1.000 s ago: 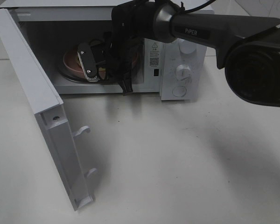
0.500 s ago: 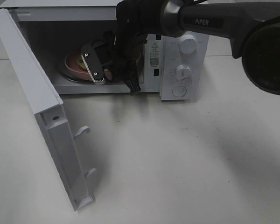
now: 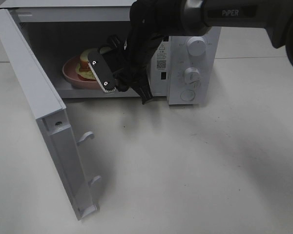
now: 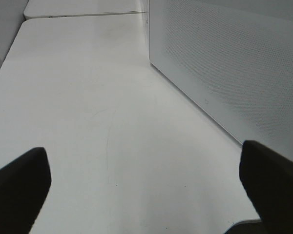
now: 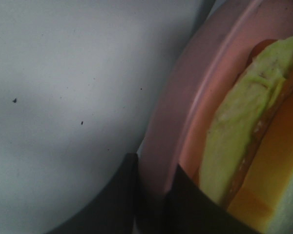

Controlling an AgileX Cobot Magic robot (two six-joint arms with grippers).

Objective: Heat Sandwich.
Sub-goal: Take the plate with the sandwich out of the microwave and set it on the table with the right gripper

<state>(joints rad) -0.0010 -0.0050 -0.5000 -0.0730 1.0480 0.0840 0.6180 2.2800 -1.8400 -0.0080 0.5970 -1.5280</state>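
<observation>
The sandwich (image 3: 84, 63), white bread with green lettuce, lies on a round pink plate (image 3: 73, 75) inside the open microwave (image 3: 193, 29). My right gripper (image 3: 110, 87) reaches into the cavity and is shut on the plate's near rim. The right wrist view shows its dark fingertips (image 5: 185, 195) pinching the pink plate's rim (image 5: 161, 161), with the sandwich (image 5: 244, 136) close beside them. My left gripper (image 4: 146, 187) is open over bare table beside the microwave's perforated side wall (image 4: 234, 63); the high view does not show it.
The microwave door (image 3: 44, 117) hangs wide open to the left, with its latch hooks (image 3: 87, 136) sticking out. The control panel with two knobs (image 3: 191, 74) is right of the cavity. The white table (image 3: 195, 170) stretches in front.
My right gripper has closed a little further on the plate rim and drawn toward the microwave's opening. The plate now sits higher and nearer the front, and the sandwich shows.
</observation>
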